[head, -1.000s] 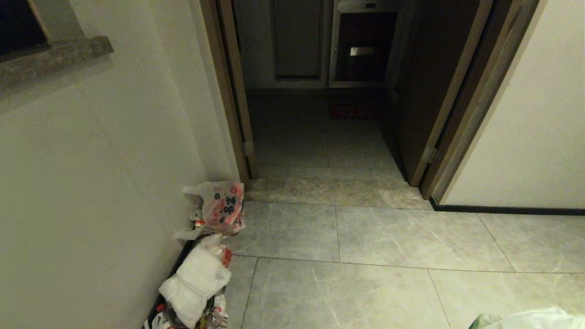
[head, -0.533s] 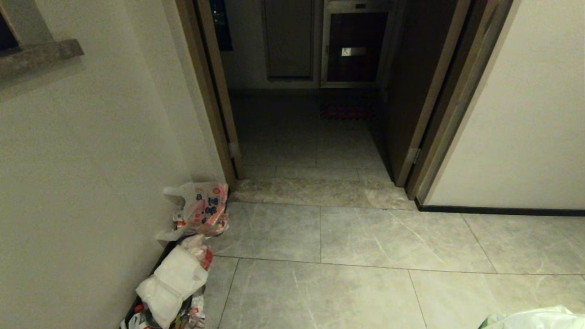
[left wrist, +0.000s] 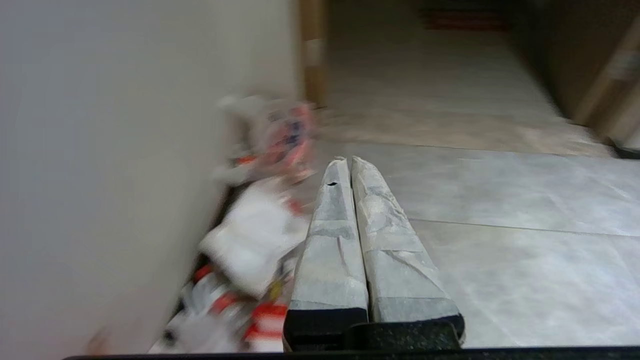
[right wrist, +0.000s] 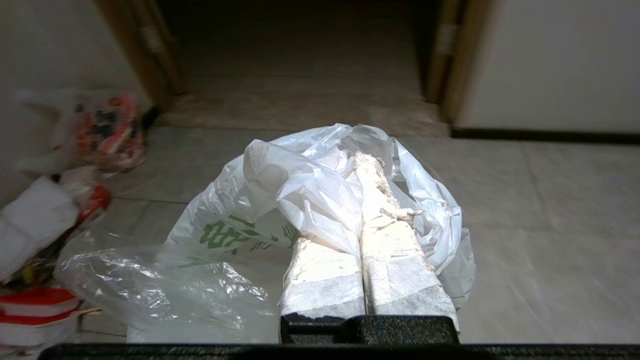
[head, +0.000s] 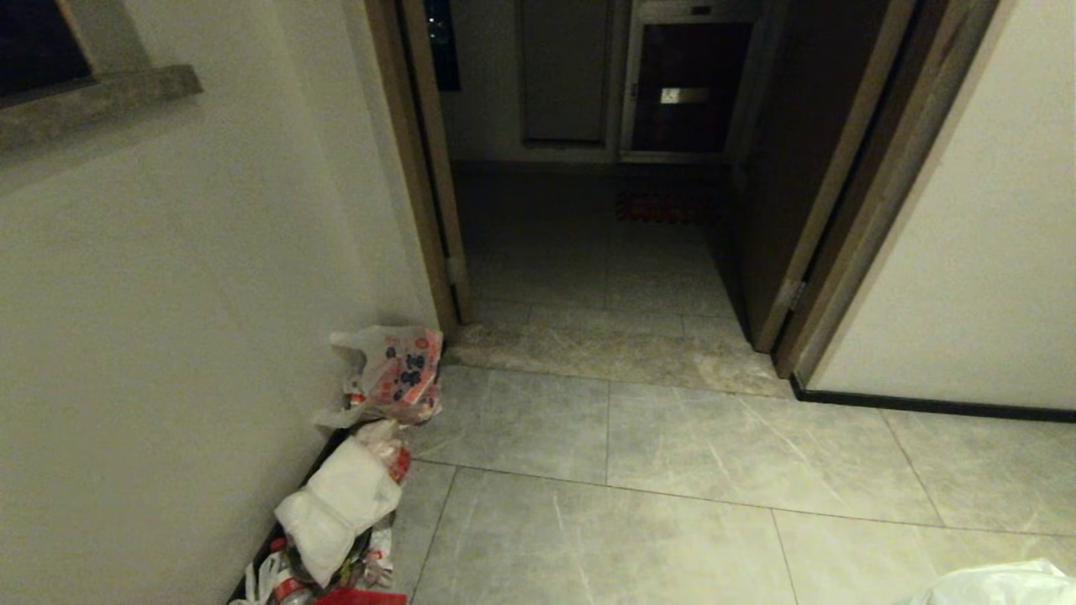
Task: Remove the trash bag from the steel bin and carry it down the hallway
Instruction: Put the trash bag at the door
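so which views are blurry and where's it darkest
Left wrist view: the rubbish pile by the wall is smeared, the left gripper sharp. Right wrist view: the trash bag is crisp and brightly lit, edges soft. Head view: fairly sharp, darkest past the doorway.

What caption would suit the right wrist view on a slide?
Right gripper shut on the trash bag, carried toward a dark doorway; other bagged rubbish lies along the wall.

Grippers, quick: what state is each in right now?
Left gripper: shut, holding nothing.
Right gripper: shut on the trash bag.
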Controlling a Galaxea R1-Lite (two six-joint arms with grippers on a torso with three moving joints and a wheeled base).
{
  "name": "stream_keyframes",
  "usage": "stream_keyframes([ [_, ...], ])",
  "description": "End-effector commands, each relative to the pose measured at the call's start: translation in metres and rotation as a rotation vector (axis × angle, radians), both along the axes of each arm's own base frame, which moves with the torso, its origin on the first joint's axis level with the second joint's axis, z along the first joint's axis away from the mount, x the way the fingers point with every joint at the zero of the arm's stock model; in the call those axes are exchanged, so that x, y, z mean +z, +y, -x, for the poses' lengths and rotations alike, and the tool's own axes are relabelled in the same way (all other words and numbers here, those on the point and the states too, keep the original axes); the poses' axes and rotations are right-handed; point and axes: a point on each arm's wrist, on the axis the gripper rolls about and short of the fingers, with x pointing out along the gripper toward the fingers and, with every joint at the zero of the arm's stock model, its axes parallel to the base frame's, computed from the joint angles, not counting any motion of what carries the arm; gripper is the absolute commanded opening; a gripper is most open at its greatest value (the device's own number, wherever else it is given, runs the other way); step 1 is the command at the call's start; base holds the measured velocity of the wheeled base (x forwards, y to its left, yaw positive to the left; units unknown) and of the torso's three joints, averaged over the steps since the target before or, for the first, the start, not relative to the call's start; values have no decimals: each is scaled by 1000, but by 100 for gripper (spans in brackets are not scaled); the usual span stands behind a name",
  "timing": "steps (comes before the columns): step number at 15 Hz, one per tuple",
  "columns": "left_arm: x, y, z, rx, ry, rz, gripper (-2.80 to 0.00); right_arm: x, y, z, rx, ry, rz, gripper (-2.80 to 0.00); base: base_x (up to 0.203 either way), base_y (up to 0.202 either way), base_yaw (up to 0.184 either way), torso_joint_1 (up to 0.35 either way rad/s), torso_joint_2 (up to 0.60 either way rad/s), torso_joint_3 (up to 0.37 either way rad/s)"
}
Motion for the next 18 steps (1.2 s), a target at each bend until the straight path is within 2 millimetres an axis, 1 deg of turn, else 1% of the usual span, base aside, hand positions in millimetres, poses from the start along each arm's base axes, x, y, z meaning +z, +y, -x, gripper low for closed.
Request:
stream_keyframes([
  [1,0,0,0,1,0,0,-280,0,0,0,0,1,0,-280,0,-9,175,-4,7,2],
  [18,0,0,0,0,1,0,-280,0,0,0,0,1,0,-280,0,-10,172,2,2,3],
])
